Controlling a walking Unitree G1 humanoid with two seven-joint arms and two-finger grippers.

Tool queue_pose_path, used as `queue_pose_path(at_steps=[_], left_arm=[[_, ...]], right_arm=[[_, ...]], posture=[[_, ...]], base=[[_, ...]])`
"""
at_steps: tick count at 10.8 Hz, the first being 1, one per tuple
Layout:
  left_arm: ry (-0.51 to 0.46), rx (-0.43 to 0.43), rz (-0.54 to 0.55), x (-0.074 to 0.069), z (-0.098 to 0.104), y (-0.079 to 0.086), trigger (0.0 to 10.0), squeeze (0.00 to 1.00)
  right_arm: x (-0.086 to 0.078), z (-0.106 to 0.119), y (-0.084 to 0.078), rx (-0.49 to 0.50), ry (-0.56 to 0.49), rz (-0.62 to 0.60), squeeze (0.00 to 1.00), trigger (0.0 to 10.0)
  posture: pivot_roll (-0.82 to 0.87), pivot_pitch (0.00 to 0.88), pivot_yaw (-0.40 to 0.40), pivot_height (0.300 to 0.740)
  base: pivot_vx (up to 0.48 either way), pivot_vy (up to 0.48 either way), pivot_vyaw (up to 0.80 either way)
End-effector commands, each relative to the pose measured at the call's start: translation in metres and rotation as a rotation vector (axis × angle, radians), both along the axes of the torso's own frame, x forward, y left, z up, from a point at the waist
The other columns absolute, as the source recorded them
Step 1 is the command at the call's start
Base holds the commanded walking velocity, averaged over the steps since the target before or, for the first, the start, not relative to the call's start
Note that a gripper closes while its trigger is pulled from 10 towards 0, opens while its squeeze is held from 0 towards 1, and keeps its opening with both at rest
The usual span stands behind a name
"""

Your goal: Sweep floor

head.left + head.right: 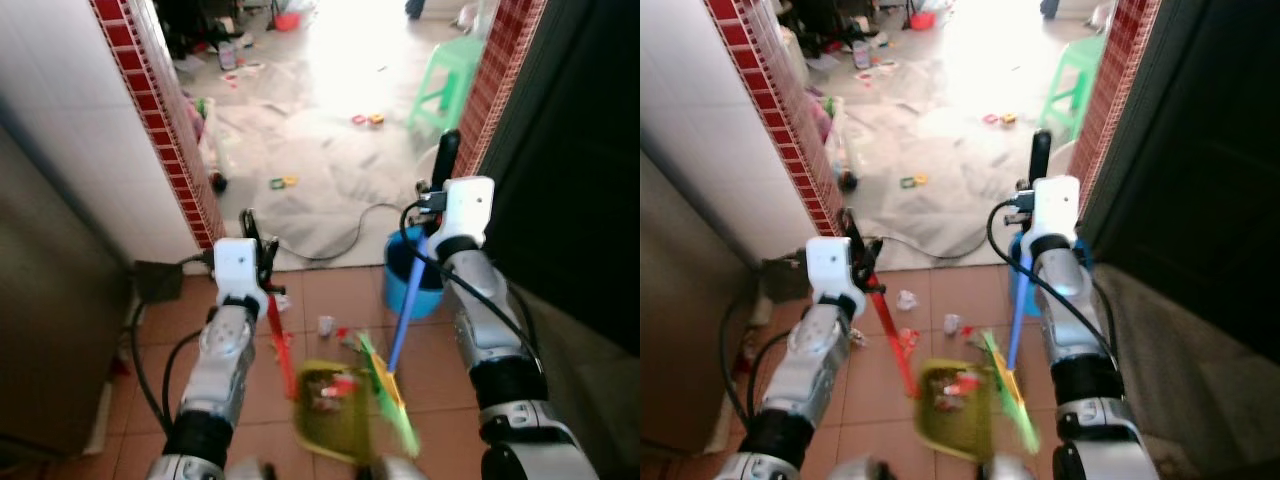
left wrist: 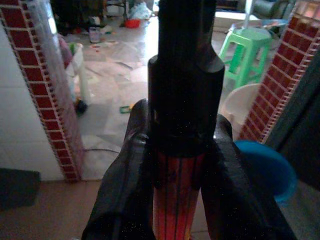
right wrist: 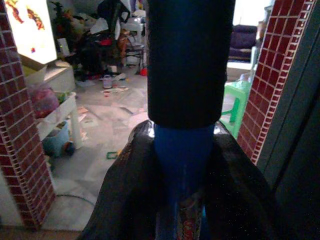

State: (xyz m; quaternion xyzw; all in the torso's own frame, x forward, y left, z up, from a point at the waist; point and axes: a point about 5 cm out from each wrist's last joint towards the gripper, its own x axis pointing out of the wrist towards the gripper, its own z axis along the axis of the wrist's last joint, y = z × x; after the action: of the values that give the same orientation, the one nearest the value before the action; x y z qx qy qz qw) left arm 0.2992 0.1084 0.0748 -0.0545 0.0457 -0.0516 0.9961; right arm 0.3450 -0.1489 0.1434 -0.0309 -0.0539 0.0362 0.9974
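Two end effectors grip tools: left end effector [image 2: 175, 195] clenches the red-handled yellow plastic dustpan [image 1: 335, 408], right end effector [image 3: 182, 185] the blue-handled green broom [image 1: 392, 395]; tilting could spill the collected litter

The terracotta tile floor [image 1: 330, 290] near the robot carries scattered scraps of litter [image 1: 326, 325], a yellow-green dustpan [image 1: 335, 410] and a blue bucket [image 1: 410, 285] on the right. Farther off, past the doorway, pale floor [image 1: 320, 150] holds a green stool [image 1: 450, 80], a cable [image 1: 350, 235] and small toys [image 1: 283, 182].
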Motion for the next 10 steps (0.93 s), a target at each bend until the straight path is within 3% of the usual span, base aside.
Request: queue_pose_path(at_steps=[1, 2, 5, 8, 10], left_arm=[[-0.048, 0.001, 0.003, 0.005, 0.01, 0.001, 10.0, 0.0], [-0.044, -0.001, 0.01, 0.006, 0.01, 0.0, 10.0, 0.0], [-0.03, -0.02, 0.038, 0.007, 0.008, 0.0, 10.0, 0.0], [-0.021, -0.037, 0.067, 0.008, 0.007, 0.003, 10.0, 0.0], [-0.026, -0.021, 0.072, 0.008, 0.007, 0.003, 10.0, 0.0]], right_arm=[[0.004, 0.011, -0.001, 0.079, -0.012, -0.016, 0.0, 10.0], [0.009, 0.014, -0.003, 0.166, 0.03, -0.041, 0.0, 10.0], [0.011, 0.011, -0.008, 0.241, 0.083, -0.098, 0.0, 10.0], [0.014, 0.009, -0.015, 0.466, 0.156, -0.156, 0.0, 10.0], [0.016, 0.013, -0.018, 0.507, 0.16, -0.164, 0.0, 10.0]], posture=[[-0.15, 0.0, 0.066, 0.74], [-0.15, 0.0, 0.066, 0.74], [-0.15, 0.0, 0.066, 0.74], [-0.15, 0.0, 0.066, 0.74], [-0.15, 0.0, 0.066, 0.74]], base=[[0.0, 0.0, 0.0], [0.0, 0.0, 0.0], [0.0, 0.0, 0.0], [0.0, 0.0, 0.0], [0.0, 0.0, 0.0]])
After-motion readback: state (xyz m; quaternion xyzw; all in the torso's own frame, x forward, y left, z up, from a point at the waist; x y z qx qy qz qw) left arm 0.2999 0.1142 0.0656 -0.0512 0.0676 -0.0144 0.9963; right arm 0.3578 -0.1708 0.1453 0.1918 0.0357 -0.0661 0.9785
